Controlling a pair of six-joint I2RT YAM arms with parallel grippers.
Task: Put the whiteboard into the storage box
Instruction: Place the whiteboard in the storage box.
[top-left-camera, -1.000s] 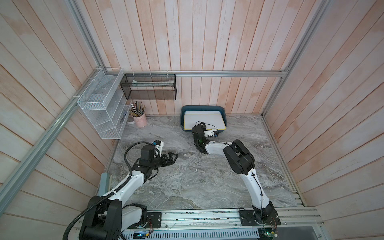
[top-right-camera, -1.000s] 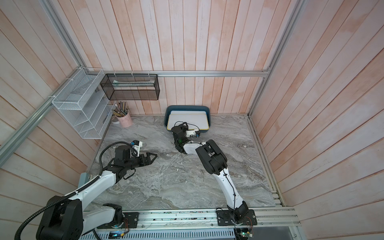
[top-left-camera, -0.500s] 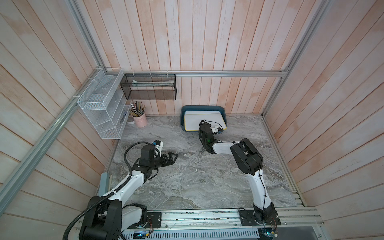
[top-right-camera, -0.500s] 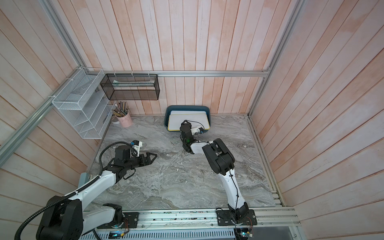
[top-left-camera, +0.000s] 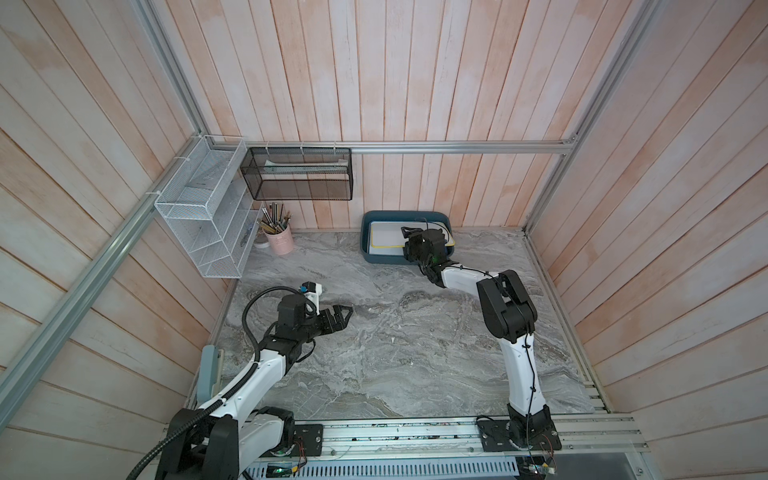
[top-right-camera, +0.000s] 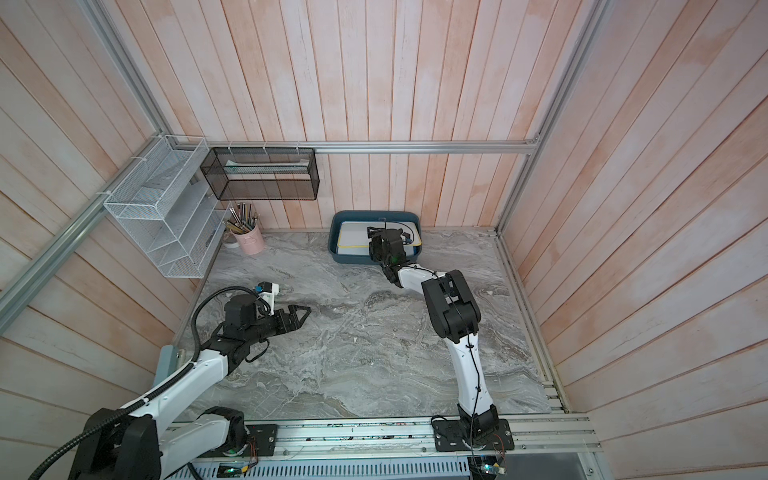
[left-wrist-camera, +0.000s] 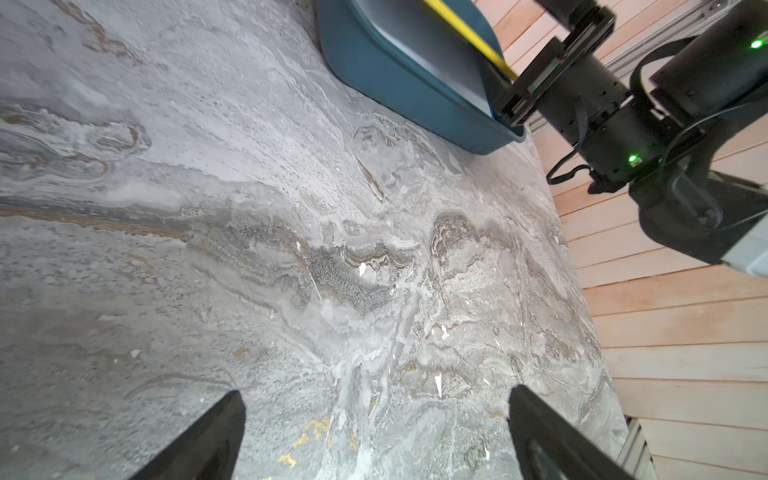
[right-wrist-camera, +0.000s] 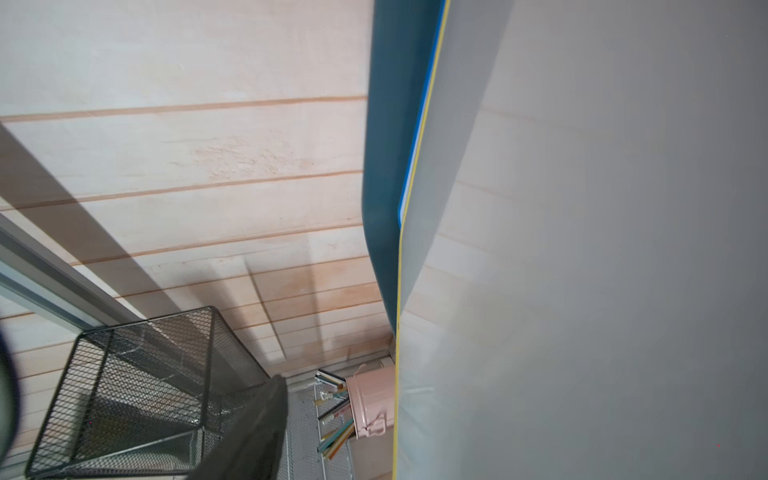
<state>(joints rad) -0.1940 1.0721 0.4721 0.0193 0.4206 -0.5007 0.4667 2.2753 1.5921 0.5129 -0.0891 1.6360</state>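
The whiteboard (top-left-camera: 386, 239) (top-right-camera: 353, 239), white with a thin yellow edge (left-wrist-camera: 469, 35), lies in the dark teal storage box (top-left-camera: 399, 215) (top-right-camera: 374, 214) by the back wall. Its right end sits near the box's right rim. My right gripper (top-left-camera: 415, 241) (top-right-camera: 380, 241) hovers over the box's near right part. In the right wrist view the whiteboard (right-wrist-camera: 582, 249) fills the side. One finger (right-wrist-camera: 257, 428) stands well off it and the other finger is hidden. My left gripper (top-left-camera: 347, 318) (left-wrist-camera: 376, 392) is open and holds nothing, low over the table at the left.
A black mesh rack (top-left-camera: 299, 178) and a white wire shelf (top-left-camera: 203, 224) hang at the back left. A pink cup of pens (top-left-camera: 279, 241) stands below them. The wooden back wall rises right behind the storage box (right-wrist-camera: 382, 166). A thin blue edge (right-wrist-camera: 419, 124) shows beside the board.
My right wrist has swung right and toward the back wall, from in front of the box to over its near right part. The left arm has not moved.
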